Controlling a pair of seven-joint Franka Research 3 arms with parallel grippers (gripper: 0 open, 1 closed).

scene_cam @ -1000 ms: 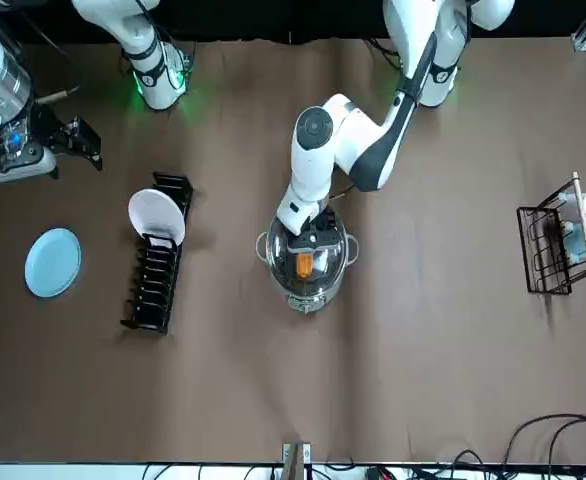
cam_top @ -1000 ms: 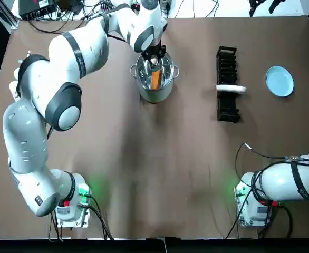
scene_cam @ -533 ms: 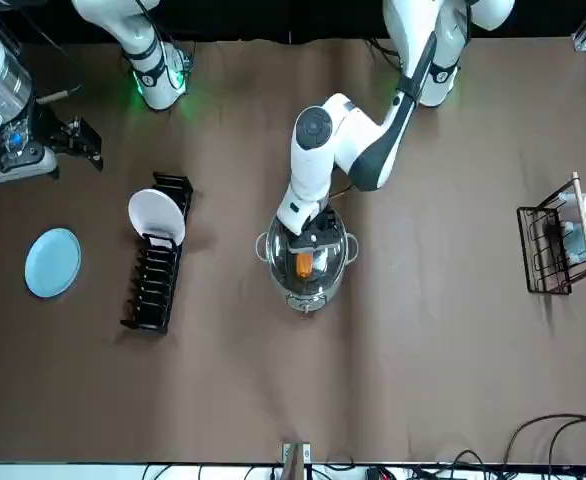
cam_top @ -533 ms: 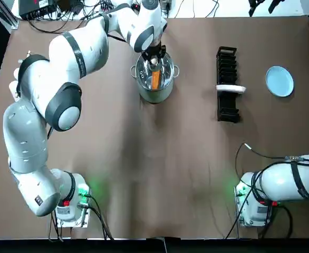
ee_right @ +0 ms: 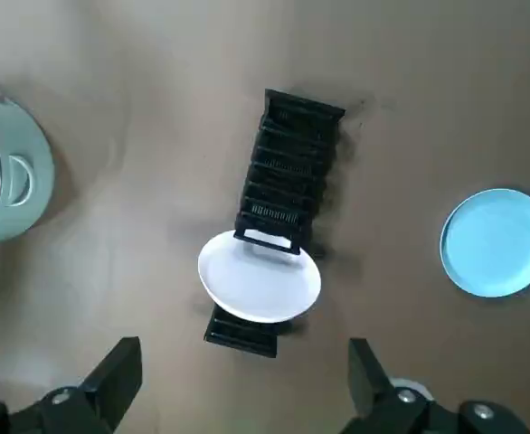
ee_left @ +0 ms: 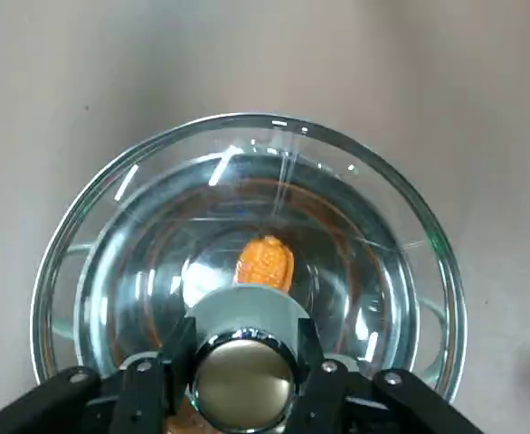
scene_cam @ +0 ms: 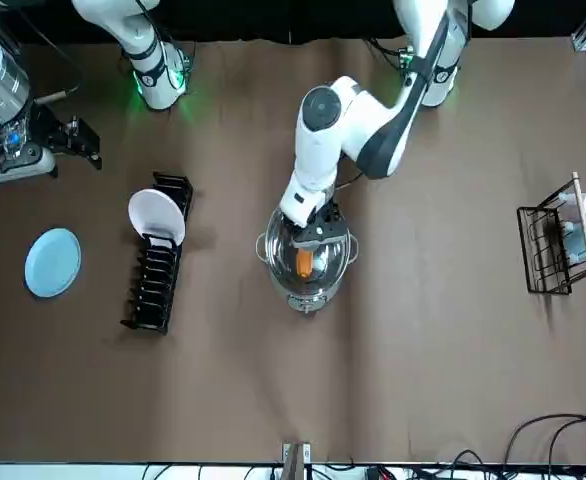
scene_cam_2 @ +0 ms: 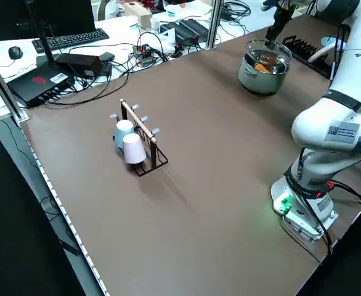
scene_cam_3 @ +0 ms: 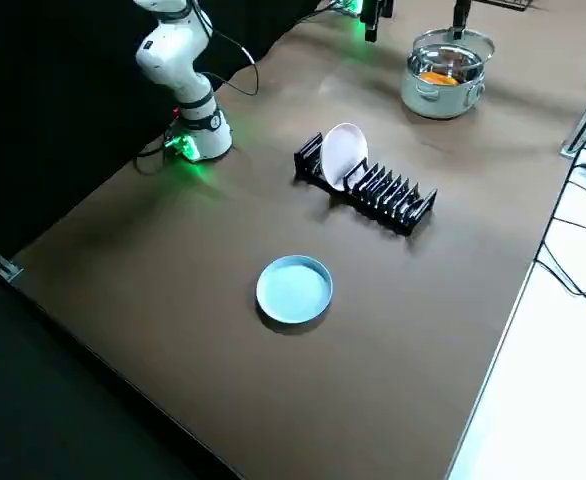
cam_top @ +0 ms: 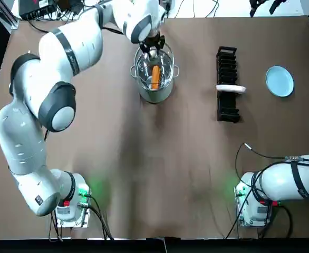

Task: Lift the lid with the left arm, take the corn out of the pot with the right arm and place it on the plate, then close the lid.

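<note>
The right gripper (ee_right: 244, 351) hangs over the brown table (ee_right: 156, 72) with its two fingers (ee_right: 120, 371) spread wide. Under it, a black rack (ee_right: 288, 172) holds one white plate (ee_right: 260, 278). A blue plate (ee_right: 497, 242) lies right of the rack. A silver pot (ee_right: 12, 181) sits to the left.

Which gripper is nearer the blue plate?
Right. The right gripper hovers open near the blue plate; the left gripper is far off beyond the dish rack, shut on the lid at the pot.

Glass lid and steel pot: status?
Left gripper shut on clear glass lid, just above steel pot; orange corn inside. Right gripper open, parked high by black dish rack between pot and blue plate.
</note>
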